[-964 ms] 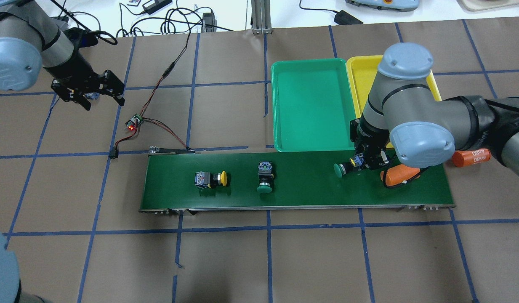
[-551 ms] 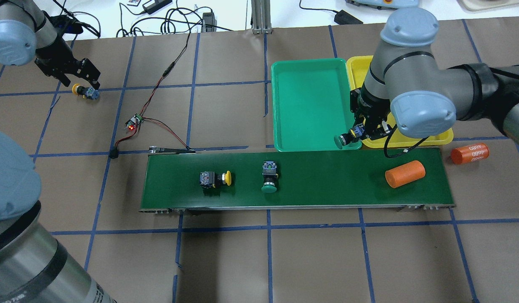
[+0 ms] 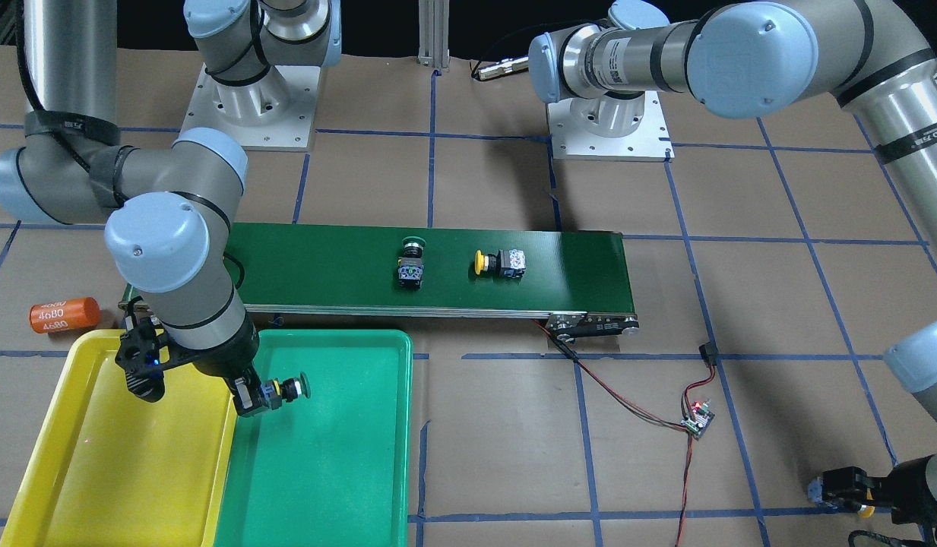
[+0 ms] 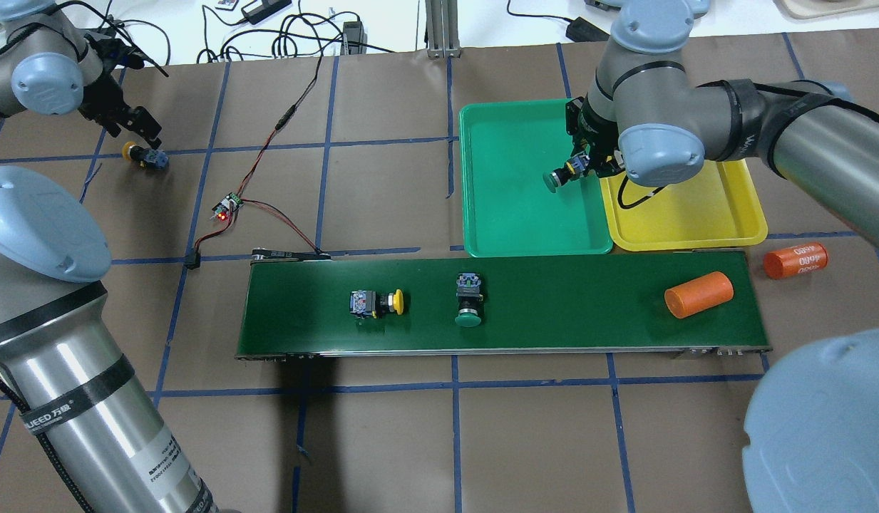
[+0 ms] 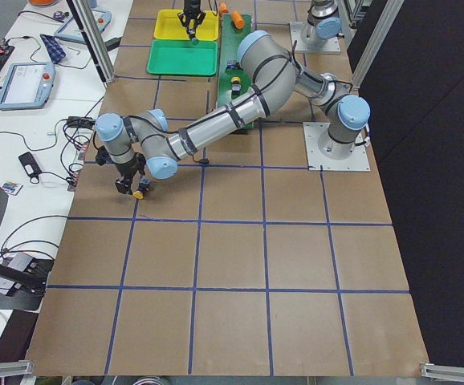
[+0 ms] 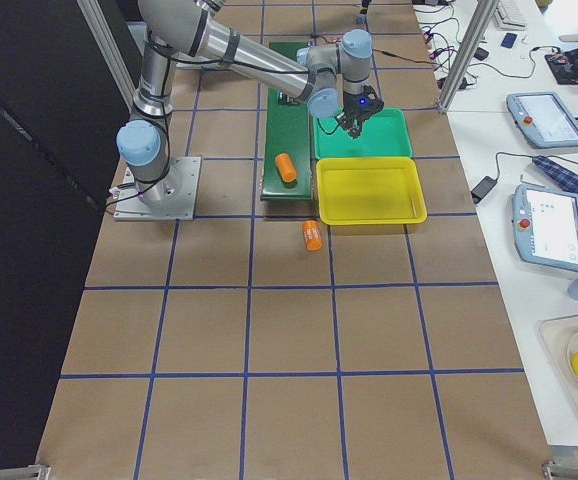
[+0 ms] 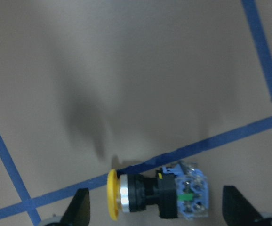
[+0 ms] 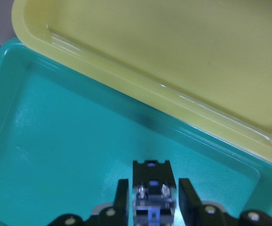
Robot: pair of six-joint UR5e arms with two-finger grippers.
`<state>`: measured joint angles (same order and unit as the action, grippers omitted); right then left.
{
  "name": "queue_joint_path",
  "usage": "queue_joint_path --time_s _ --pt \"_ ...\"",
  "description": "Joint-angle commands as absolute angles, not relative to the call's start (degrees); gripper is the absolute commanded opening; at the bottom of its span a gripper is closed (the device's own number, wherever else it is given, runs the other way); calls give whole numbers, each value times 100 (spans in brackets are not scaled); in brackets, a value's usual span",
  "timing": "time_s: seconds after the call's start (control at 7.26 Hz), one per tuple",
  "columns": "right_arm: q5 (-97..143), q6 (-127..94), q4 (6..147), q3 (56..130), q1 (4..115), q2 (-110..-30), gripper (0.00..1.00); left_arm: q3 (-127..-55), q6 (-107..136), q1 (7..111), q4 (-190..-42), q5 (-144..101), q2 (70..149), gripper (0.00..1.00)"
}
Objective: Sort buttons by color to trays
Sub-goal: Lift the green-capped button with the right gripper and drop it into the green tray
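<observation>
hanging sideways in the right gripper (image 4: 573, 169), a green-capped push-button switch (image 4: 557, 179) with a blocky black-grey body is held over the right-hand part of the shallow green plastic tray (image 4: 510, 214). its cap points toward frame left in the overhead view. the two fingers are pressed against the sides of its body, as the right wrist view shows.

the bright yellow plastic tray (image 4: 681, 206) lies edge to edge on the green tray's right. below both trays runs the long dark-green conveyor belt (image 4: 553, 324). it carries a yellow-capped button (image 4: 375, 302) on its side left of centre, a second green-capped button (image 4: 469, 303) near the middle, and a plain orange cylinder (image 4: 698, 294) toward the right end. a second orange cylinder with printed digits (image 4: 795, 261) lies on the table just off the belt's upper right corner.

in the upper left of the frame another yellow-capped button (image 4: 143, 155) lies on its side across a blue tape line. the left gripper (image 4: 138, 134) hangs just above it, fingers spread wide to either side, touching nothing.

the brown paper table cover (image 4: 382, 442) is ruled into large squares with blue tape. a small circuit board with a red light (image 4: 225, 208) sits on it, with red and black wires running to the belt's left end. along the top edge, a white bench (image 4: 382, 21) holds black cables and power adapters beside an aluminium post (image 4: 443, 28). the side views show handheld screens on white tables and a black curtain.
</observation>
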<state>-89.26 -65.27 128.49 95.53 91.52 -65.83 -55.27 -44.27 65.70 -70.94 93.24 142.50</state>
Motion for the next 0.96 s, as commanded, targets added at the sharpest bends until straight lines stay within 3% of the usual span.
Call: queue_joint_path --time_s 0.0,0.41,0.55,0.69,0.83 --pt "-8833 -6513 12850 9597 9202 -6731 100 -5519 -4386 6583 -7119 9282 14335 100" --pt "-8929 -4115 11397 9807 9167 -7922 100 -5589 -4368 6548 -7339 9255 14361 100" --pt "-8851 -3957 11260 9956 9193 -8493 100 -5625 -4403 6539 -7356 9272 14405 77" --pt "-8972 -3685 11259 10132 9176 -8821 100 -5616 -4421 6565 -7583 9281 14310 22" --pt "-9035 -3604 11241 10212 9132 -8946 100 -5599 -4369 6626 -7837 9316 14213 4"
